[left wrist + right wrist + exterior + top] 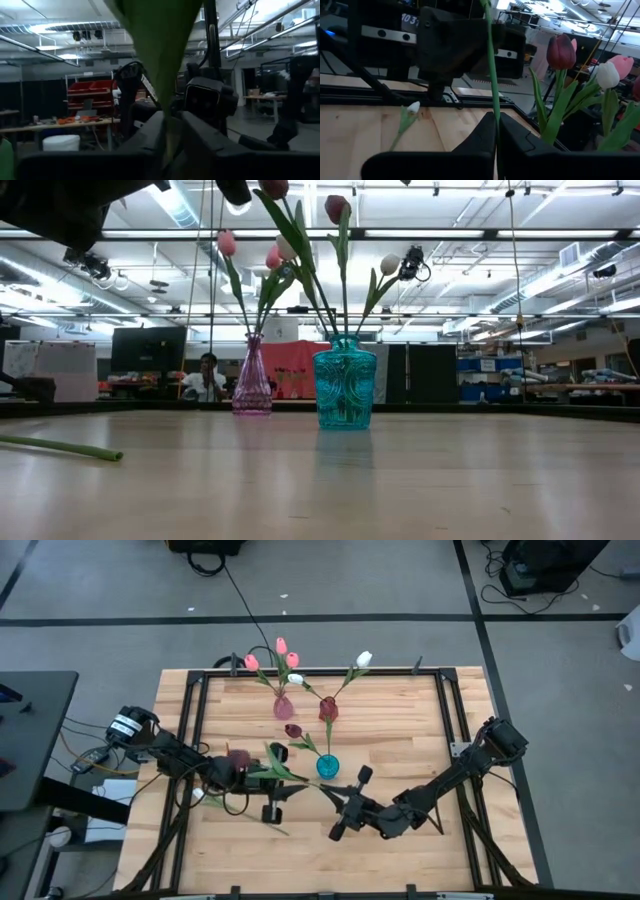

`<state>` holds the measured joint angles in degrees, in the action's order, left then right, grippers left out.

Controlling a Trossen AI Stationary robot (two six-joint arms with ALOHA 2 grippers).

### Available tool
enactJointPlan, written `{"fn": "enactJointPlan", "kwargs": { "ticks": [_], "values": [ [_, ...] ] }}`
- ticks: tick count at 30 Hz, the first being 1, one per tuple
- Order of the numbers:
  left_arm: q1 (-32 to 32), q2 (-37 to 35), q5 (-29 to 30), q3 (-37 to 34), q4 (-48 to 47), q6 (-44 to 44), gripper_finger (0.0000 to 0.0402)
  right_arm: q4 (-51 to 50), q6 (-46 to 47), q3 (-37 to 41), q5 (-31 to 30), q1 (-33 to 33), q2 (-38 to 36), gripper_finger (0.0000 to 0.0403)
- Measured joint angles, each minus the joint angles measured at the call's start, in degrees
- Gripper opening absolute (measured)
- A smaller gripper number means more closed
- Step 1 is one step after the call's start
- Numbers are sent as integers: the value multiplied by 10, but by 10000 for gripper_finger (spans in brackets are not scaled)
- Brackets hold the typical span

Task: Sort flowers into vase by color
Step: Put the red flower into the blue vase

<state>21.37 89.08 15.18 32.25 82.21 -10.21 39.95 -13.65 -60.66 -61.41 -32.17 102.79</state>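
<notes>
Right hand (496, 131) pinches thin green stem (491, 75); left hand (172, 137) closes around broad-leaved stem (155, 45).

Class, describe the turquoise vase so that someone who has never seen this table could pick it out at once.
Start at the wooden table and find the three small vases near its middle. The turquoise vase stands nearest the two grippers. It alone is blue-green; the pink vase and the dark red vase stand behind it.

The wooden table (400, 730) bears a pink vase (283, 707), a maroon vase (328, 709), a teal vase (327, 766) and a loose green stem (60, 447).
</notes>
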Motion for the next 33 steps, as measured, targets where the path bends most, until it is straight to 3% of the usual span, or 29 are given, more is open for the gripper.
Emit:
{"fn": "enactJointPlan", "kwargs": {
  "ticks": [3,9,13,17,25,29,33],
  "values": [
    [0,0,5,0,1,-28,16,-2,4,0,0,0,0,37],
    [0,-3,48,0,-31,-32,6,-1,5,0,-13,-4,-1,85],
    [0,-36,66,7,-125,-14,4,-15,35,0,3,-16,-17,119],
    [-1,-84,71,27,-258,0,3,-93,106,0,35,-20,-40,146],
    [-1,-112,98,136,-567,17,1,-210,161,0,56,-4,-83,164],
    [-1,-110,109,178,-637,15,1,-247,182,0,55,-3,-103,164],
    [-9,-110,117,187,-641,1,1,-258,184,0,56,-3,-103,164]
  ]
}}
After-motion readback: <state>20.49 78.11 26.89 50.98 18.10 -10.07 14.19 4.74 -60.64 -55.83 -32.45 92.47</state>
